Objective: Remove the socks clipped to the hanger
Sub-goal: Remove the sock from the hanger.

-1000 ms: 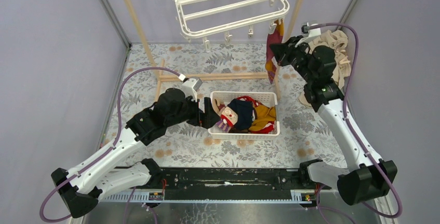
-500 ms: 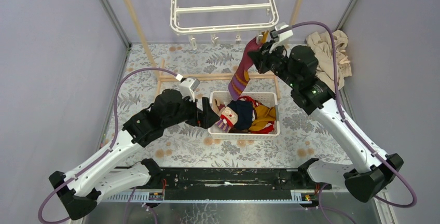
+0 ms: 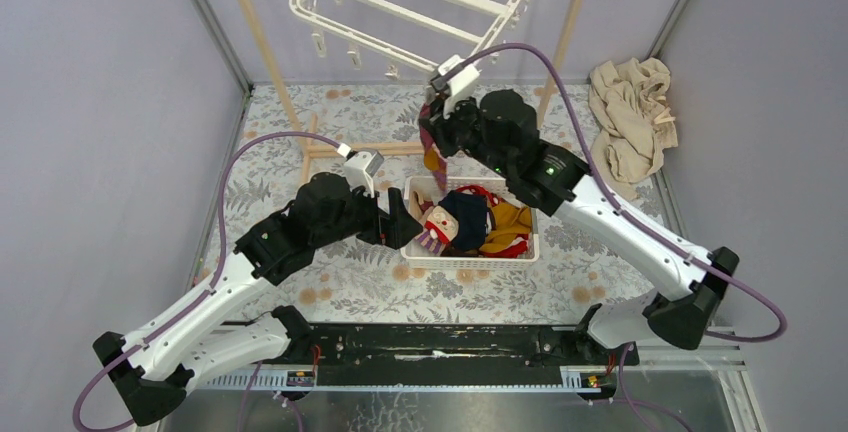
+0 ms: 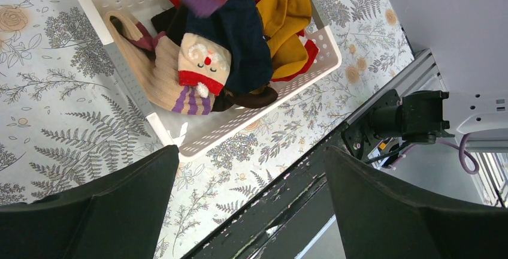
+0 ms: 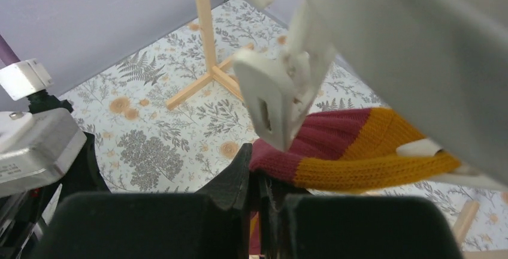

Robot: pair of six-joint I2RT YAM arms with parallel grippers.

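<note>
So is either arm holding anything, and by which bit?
The right gripper has its jaws shut on the striped sock at its maroon end; the left gripper is open and holds nothing.

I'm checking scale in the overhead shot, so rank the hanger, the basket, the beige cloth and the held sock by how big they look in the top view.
1. hanger, though it hangs nearer the camera and is cropped at the top.
2. basket and cloth, about alike.
3. sock.
</note>
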